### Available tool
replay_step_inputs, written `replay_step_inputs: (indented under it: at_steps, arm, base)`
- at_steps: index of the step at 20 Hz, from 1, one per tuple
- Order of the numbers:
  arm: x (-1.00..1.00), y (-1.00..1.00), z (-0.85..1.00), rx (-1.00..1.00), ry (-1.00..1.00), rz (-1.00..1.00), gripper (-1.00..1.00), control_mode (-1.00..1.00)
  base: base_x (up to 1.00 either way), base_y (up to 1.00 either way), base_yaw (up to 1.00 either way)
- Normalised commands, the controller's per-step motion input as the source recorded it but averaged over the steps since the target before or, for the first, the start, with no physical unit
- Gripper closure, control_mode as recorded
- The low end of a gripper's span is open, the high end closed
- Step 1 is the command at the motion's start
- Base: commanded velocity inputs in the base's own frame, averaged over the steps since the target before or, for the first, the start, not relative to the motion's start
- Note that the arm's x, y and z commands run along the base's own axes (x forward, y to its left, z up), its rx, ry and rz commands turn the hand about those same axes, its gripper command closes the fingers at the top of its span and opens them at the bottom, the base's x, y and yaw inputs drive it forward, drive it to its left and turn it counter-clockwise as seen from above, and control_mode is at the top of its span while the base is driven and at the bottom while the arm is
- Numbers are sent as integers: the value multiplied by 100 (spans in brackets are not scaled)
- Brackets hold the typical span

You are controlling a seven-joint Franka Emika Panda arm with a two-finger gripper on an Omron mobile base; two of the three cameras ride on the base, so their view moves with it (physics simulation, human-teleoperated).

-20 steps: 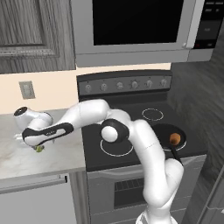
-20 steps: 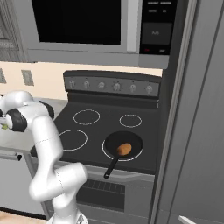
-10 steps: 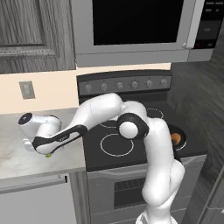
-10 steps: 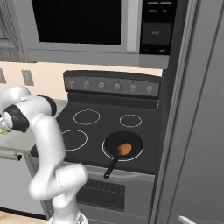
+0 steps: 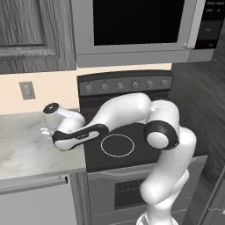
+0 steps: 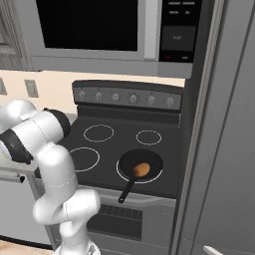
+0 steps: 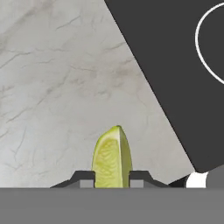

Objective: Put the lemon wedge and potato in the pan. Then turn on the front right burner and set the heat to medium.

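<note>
The lemon wedge stands cut face toward the hand camera, pinched between my two fingertips. My gripper is shut on it, over the marble counter close to the cooktop's edge. From the left base camera the gripper sits low at the end of the outstretched arm, left of the stove. The black pan rests on the front right burner, handle toward the front. The orange-brown potato lies inside the pan.
The black glass cooktop begins just right of the counter, with the front left ring nearest the hand. A row of knobs runs along the stove's back panel. A microwave hangs overhead.
The hand shifted right toward the stove with the wedge in it. The elbow swung right and forward.
</note>
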Motion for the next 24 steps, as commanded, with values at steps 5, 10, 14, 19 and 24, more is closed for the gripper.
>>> replay_step_inputs:
  at_steps: [5, 10, 14, 19, 24]
  arm:
    - [0, -48, 7, 9, 0, 0, 100, -100]
    - [4, -50, 1, 6, 0, 0, 100, -100]
    - [15, -86, 9, 8, -1, 0, 100, -100]
    - [12, -71, 26, -2, 2, 0, 100, -100]
    - [0, -65, 45, -19, 3, -4, 100, -100]
  base:
    - [0, 0, 0]
    - [0, 0, 0]
    - [0, 0, 0]
    - [0, 0, 0]
    - [0, 0, 0]
